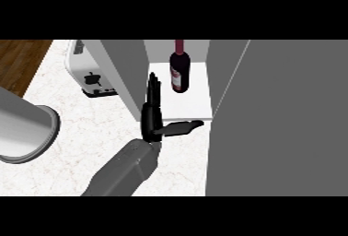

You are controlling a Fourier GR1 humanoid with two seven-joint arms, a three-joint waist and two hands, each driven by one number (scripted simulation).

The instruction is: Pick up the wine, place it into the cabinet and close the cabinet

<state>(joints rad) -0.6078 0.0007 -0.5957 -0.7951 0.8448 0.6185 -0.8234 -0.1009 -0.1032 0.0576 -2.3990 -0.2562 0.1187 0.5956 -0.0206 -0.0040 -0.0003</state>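
The wine bottle (179, 70), dark red with a pale label, stands upright on the white shelf (187, 103) inside the open cabinet. My left hand (152, 117) is in front of the shelf's left edge, below and left of the bottle and apart from it. Its fingers are straight and point away from me along the cabinet's left grey panel (125, 69), with the thumb stuck out to the right. It holds nothing. The cabinet's big grey door (279, 120) stands open at the right and fills that side. My right hand does not show.
A white toaster (90, 69) sits on the speckled counter (81, 138) left of the cabinet. A large grey round vessel (24, 131) lies at the left edge. Wooden floor (20, 60) shows beyond the counter's top left corner.
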